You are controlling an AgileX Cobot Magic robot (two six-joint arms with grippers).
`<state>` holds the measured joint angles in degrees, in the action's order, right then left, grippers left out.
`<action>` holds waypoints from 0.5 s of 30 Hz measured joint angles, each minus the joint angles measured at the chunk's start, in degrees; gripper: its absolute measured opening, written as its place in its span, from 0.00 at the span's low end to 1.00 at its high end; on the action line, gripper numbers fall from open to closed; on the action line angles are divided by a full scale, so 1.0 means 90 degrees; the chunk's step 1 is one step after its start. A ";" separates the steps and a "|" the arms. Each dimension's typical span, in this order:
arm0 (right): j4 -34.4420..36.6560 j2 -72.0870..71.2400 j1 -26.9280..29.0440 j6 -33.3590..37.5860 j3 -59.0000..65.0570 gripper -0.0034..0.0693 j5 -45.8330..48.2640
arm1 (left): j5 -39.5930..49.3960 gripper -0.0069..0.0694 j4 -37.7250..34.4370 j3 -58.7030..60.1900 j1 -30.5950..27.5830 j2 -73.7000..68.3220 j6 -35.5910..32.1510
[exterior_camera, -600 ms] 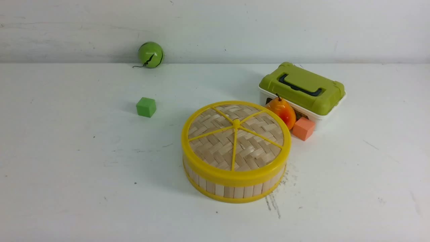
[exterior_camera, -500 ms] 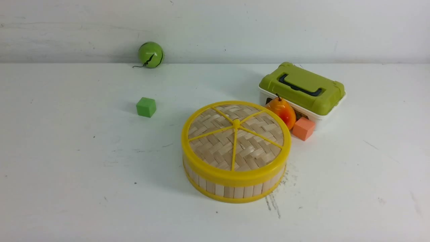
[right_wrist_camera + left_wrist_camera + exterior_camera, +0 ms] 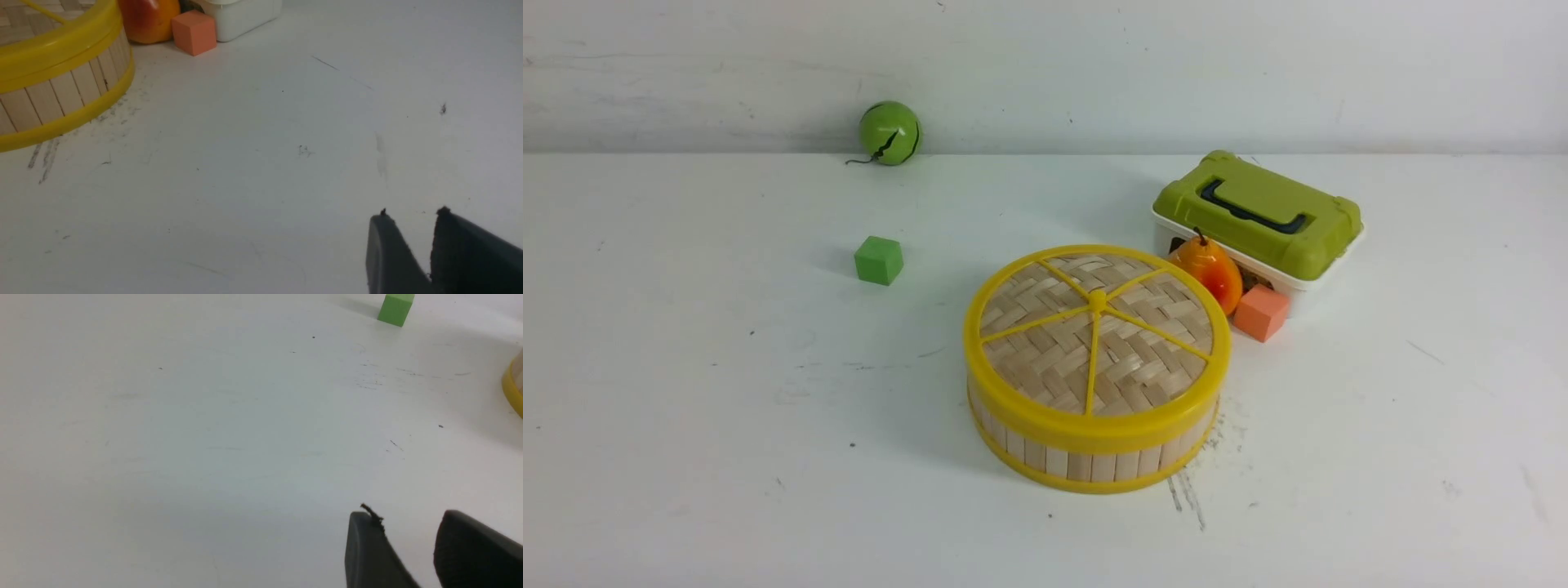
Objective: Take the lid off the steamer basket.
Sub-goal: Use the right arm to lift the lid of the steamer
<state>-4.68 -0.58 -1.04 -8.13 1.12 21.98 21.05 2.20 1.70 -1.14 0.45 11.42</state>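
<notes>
Lid [image 3: 1150,374] is seated on the steamer basket [image 3: 1080,467], mid-tabletop [image 3: 768,506]; the left pincer [image 3: 404,512] is being held partly open and empty; the right pincer [image 3: 413,212] is being kept slightly parted, empty.

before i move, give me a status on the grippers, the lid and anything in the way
Left gripper and right gripper both open, holding nothing. Lid on steamer basket. Pear close beside it, possible snag.

White counter [image 3: 727,457] w/ dark scuffs & scratches is seen. It is backed by pale wall [image 3: 1045,73], faint horiz. marks visible. Soft shadows are cast.
</notes>
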 joint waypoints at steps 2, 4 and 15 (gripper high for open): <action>0.0000 0.0000 0.0000 0.0000 0.0000 0.29 0.0000 | 0.0000 0.40 0.0000 0.0000 0.0000 0.0000 0.0000; 0.0000 0.0000 0.0000 0.0000 0.0000 0.30 0.0000 | 0.0000 0.40 0.0000 0.0000 0.0000 0.0000 0.0000; 0.0000 0.0000 0.0000 0.0000 0.0000 0.33 0.0000 | 0.0000 0.40 0.0000 0.0000 0.0000 0.0000 0.0000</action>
<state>-4.68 -0.58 -1.04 -8.13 1.12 21.98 21.05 2.20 1.70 -1.14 0.45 11.42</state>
